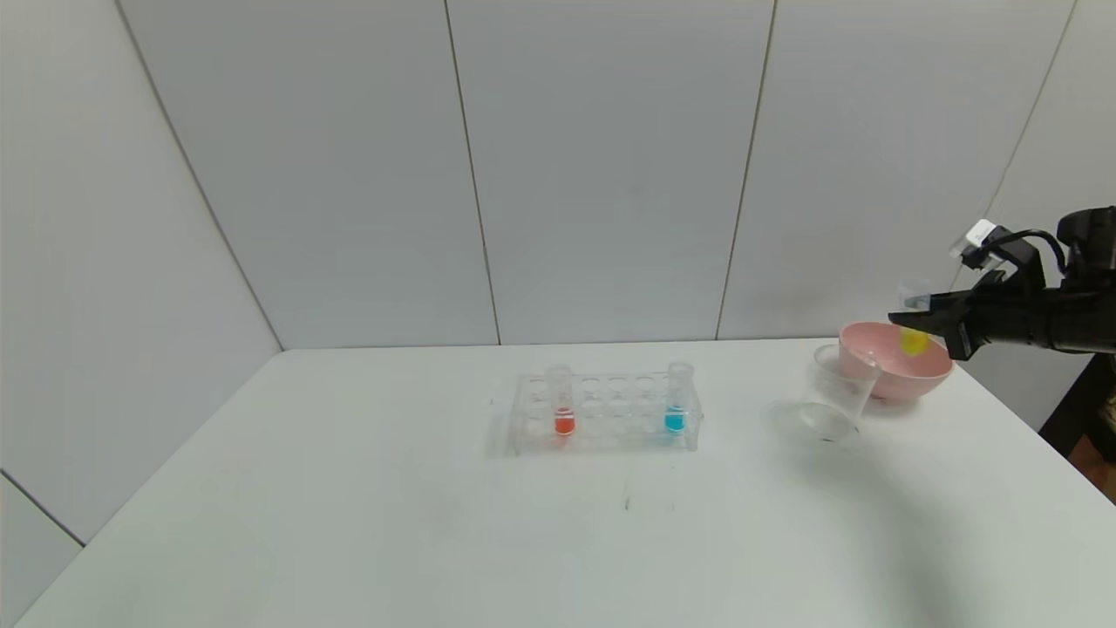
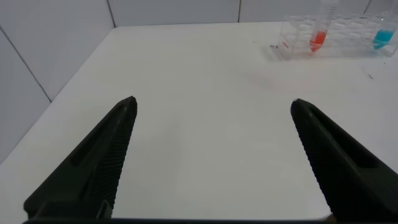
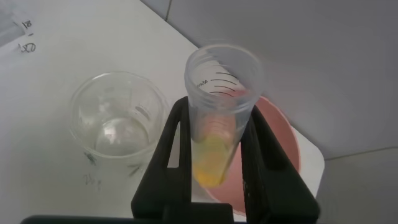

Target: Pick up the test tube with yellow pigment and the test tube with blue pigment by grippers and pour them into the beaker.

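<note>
My right gripper (image 1: 911, 316) is shut on the test tube with yellow pigment (image 1: 913, 338) and holds it in the air over the pink bowl, right of the beaker (image 1: 835, 394). In the right wrist view the yellow tube (image 3: 214, 149) sits between the jaws, with the beaker (image 3: 117, 124) beside it. The test tube with blue pigment (image 1: 676, 410) stands upright in the clear rack (image 1: 606, 414) at its right end. My left gripper (image 2: 212, 106) is open and empty over bare table, out of the head view; the blue tube (image 2: 382, 37) shows far off.
A red-liquid tube (image 1: 563, 410) stands at the rack's left end. A pink bowl (image 1: 898, 371) sits just behind and right of the beaker, near the table's right edge. White walls close the back and left.
</note>
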You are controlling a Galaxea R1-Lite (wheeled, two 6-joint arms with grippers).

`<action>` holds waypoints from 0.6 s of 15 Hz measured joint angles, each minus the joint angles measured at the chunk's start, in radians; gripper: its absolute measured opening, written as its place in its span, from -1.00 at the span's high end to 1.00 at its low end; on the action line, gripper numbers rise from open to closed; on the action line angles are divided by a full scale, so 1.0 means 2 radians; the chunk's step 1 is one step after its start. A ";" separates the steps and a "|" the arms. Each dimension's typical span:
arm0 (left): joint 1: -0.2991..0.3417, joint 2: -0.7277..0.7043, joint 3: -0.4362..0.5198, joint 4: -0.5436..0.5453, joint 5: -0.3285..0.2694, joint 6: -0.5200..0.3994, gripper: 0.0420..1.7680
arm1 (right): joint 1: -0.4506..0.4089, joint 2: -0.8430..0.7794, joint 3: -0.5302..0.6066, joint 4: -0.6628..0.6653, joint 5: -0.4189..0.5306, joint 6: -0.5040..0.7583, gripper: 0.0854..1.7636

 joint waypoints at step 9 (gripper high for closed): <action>0.000 0.000 0.000 0.000 0.000 0.000 -1.00 | 0.004 0.006 -0.086 0.180 -0.079 -0.144 0.48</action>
